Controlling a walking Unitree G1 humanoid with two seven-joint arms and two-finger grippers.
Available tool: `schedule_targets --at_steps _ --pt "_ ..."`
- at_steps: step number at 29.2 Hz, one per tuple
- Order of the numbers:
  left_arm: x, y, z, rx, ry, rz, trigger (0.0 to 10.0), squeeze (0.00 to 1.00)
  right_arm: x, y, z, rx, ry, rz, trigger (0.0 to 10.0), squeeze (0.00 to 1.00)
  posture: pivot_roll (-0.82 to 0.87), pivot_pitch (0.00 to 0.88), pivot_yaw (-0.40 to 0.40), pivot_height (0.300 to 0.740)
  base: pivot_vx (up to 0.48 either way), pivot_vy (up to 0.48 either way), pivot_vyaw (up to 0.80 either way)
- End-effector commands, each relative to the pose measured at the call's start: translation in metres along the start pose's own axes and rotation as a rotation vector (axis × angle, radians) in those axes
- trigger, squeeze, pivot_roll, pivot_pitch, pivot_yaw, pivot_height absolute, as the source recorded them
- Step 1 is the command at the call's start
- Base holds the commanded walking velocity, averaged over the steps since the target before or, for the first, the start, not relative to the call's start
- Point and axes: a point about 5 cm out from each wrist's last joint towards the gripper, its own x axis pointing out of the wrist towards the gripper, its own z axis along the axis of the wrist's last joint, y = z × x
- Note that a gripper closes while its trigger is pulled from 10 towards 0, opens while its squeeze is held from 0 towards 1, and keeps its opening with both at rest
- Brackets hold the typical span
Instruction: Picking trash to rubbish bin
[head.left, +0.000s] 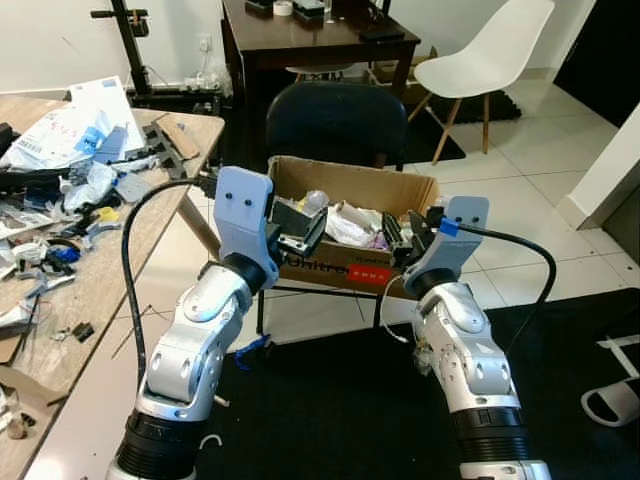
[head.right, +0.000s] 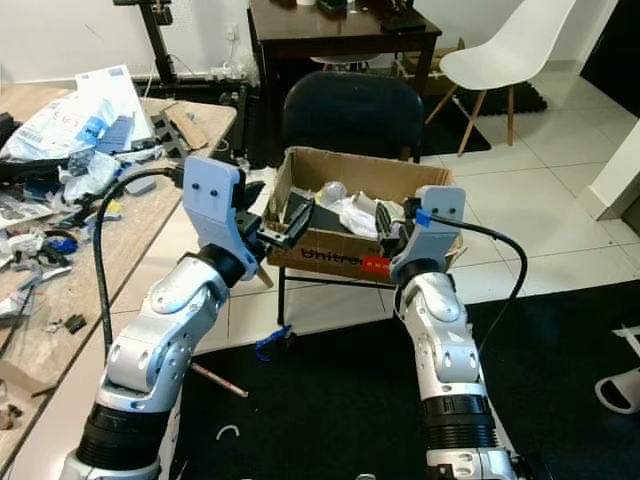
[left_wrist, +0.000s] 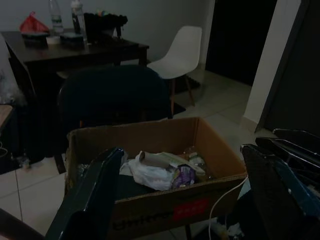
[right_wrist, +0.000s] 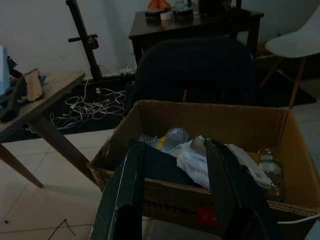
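A brown cardboard box rests on a black office chair right in front of me. It holds trash: a white crumpled bag, a clear plastic bottle and other wrappers. My left gripper is raised at the box's near left corner, open and empty, its fingers spread wide. Level with the box's near right corner, my right gripper is also open, and nothing sits between its fingers.
A wooden table cluttered with papers and small parts runs along my left. Behind the box stand a dark desk and a white chair. A black rug lies underfoot, with a blue scrap and a thin stick on it.
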Motion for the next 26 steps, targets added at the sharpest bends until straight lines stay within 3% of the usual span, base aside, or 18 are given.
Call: schedule_targets --at_steps 1,10,26 --pt "-0.0016 -0.0003 -0.0003 0.009 0.000 -0.010 10.0 0.00 -0.0029 -0.0015 -0.0022 0.007 0.011 -0.006 10.0 0.00 0.04 0.114 0.015 0.740 0.000 0.000 0.00" --pt "-0.0006 -0.0008 0.0027 -0.013 -0.021 -0.018 10.0 0.00 -0.0016 -0.0016 -0.0024 0.006 0.016 -0.007 10.0 0.00 0.03 0.126 0.014 0.740 0.000 0.000 0.00" --pt "0.0014 -0.0029 0.0055 -0.033 -0.045 -0.033 10.0 0.00 -0.0018 -0.0018 -0.0021 0.005 0.019 -0.013 10.0 0.00 0.03 0.137 0.018 0.740 0.306 0.000 0.00"
